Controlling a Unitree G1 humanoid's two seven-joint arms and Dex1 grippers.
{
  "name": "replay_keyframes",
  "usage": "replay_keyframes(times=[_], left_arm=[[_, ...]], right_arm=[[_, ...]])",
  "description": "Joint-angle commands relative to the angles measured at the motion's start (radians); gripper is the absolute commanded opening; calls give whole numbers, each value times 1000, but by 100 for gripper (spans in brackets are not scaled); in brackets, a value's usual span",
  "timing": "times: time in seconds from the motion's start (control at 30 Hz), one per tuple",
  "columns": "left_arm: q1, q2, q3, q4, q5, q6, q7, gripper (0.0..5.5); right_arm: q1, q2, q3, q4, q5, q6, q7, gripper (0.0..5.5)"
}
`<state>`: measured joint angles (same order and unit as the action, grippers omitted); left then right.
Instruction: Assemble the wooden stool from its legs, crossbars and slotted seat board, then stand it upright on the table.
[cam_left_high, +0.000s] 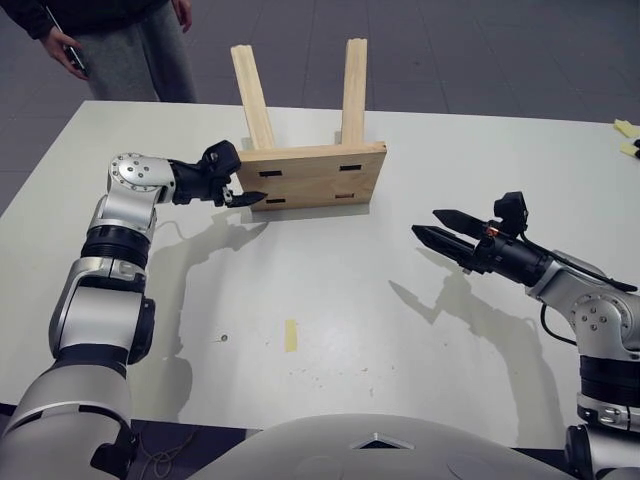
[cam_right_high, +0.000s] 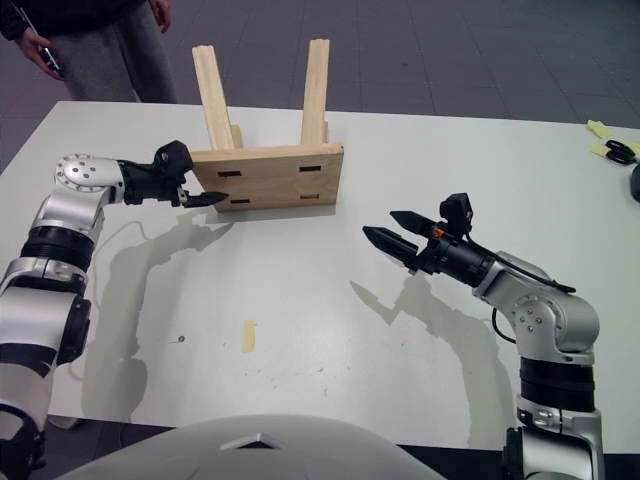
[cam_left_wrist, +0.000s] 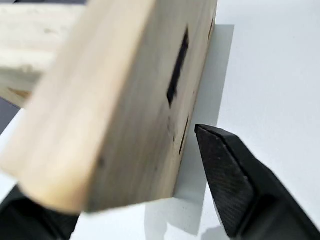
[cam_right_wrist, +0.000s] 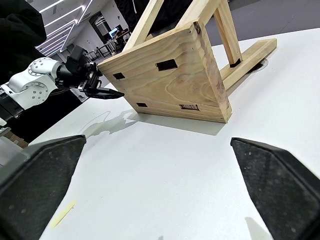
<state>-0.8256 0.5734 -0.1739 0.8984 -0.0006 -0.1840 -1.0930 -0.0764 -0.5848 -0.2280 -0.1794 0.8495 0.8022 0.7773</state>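
Note:
The wooden stool lies on its side at the back of the white table (cam_left_high: 400, 330). Its slotted seat board (cam_left_high: 315, 175) stands on edge facing me, and the legs (cam_left_high: 354, 90) point away past the far edge. My left gripper (cam_left_high: 245, 195) is open at the board's left end, one finger in front of the face and one behind it. In the left wrist view the front finger (cam_left_wrist: 225, 175) stands just off the board (cam_left_wrist: 115, 115). My right gripper (cam_left_high: 440, 225) hovers open and holds nothing, right of centre and well short of the stool (cam_right_wrist: 170, 85).
A strip of yellow tape (cam_left_high: 290, 335) and a small dark speck (cam_left_high: 223, 338) lie on the near middle of the table. Yellow scraps (cam_left_high: 628, 135) and scissors (cam_right_high: 622, 150) sit at the far right edge. Bare tabletop stretches between the two arms.

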Motion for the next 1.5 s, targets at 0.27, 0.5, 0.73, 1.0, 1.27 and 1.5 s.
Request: replay_keyframes(times=[0.27,0.5,0.73,1.0,1.27,1.5], left_arm=[[253,-36,26,-516,-134,204,-56,160],[416,36,33,-915,-337,569,-134,135],[381,180,72,-878,-467,830,-257,135],[380,236,2,-916,-497,867,-337,135],[340,228,0,-935,-543,900,-323,136],[312,211,18,-905,-588,967,-303,136]], right_arm=[[-25,-17,-5,19,-12,1,7,540],[-55,-110,-5,91,-17,-1,158,540],[-96,-244,50,206,-105,-57,368,540],[-232,-186,210,273,-207,-134,474,540],[-238,-137,268,296,-223,-119,523,493],[-220,-127,204,247,-113,11,534,387]])
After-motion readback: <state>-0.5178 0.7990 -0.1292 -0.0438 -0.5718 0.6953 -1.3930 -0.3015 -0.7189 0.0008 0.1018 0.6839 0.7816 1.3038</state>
